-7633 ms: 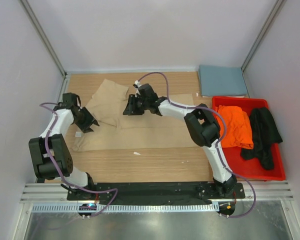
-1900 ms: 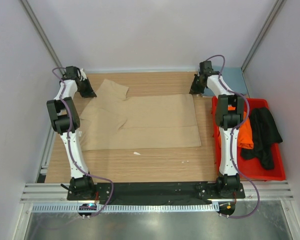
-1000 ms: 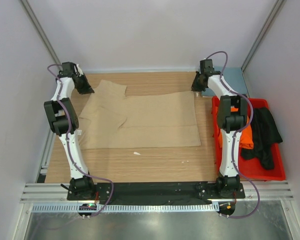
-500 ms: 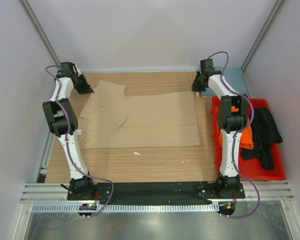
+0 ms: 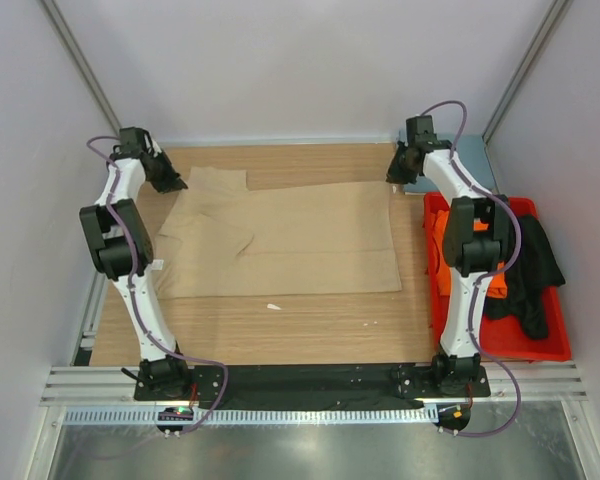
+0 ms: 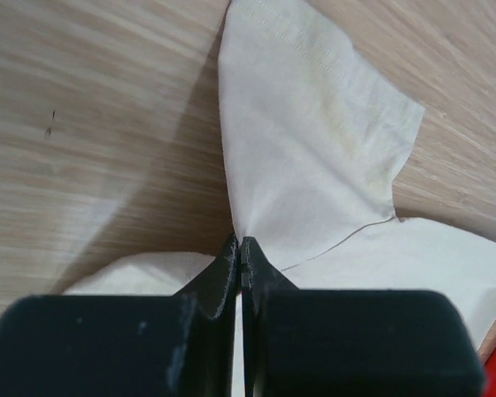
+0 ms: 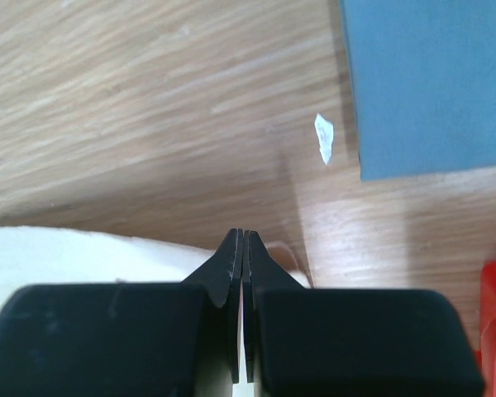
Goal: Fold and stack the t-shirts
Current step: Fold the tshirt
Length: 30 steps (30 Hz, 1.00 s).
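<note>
Red bin [image 5: 515, 348], right of table [image 5: 310, 325]: orange t-shirt [image 5: 496, 283] and black t-shirt [image 5: 535, 265] inside. Orange one largely hidden behind right arm [image 5: 460, 305]. Slate t-shirt [image 5: 479, 162] folded flat, far right corner. Tan t-shirt [image 5: 300, 235] spread mid-table. Left gripper [image 6: 240, 248] and right gripper [image 7: 242, 240] each pinched tight on one far corner.

matt soft cloth t-shirt [image 5: 300, 235], wood-grain table [image 5: 310, 325], perhaps laminate

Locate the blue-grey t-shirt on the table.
Top view: the blue-grey t-shirt lies folded in the far right corner, just beyond the red bin, the right gripper beside its left edge.
</note>
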Tool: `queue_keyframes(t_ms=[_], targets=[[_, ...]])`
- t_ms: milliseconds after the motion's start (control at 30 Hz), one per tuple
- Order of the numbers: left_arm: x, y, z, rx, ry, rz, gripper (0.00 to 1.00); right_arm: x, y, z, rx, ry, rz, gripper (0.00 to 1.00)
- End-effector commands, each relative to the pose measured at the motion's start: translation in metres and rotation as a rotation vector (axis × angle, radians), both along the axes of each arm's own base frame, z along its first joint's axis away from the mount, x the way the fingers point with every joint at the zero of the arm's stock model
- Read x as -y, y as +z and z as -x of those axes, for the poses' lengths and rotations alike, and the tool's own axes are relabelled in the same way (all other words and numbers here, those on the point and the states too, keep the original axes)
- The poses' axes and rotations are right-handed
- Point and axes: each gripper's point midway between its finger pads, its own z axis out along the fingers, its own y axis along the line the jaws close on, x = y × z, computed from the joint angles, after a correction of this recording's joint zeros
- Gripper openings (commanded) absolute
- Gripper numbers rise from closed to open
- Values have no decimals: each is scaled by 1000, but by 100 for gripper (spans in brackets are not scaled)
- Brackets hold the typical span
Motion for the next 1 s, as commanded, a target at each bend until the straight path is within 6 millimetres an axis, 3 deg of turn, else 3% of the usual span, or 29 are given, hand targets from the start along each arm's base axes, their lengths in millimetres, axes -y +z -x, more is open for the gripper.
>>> queue_keyframes(t_ms=[0,33,67,233,667,967], targets=[[-11,40,4,83,53,-40,0,-1,33,9,48,-2,-23,1],[-11,33,11,62,65,-40,0,-1,36,12,49,-1,-25,1],[-13,43,15,74,80,-59,0,-1,33,17,34,-2,-26,1],[-23,47,38,54,142,-113,0,-1,38,37,11,1,-31,1],[-27,40,83,-33,171,-151,0,12,13,105,-90,-1,-12,1],[-28,20,111,-101,176,-184,0,13,-1,123,-125,-3,-23,1]])
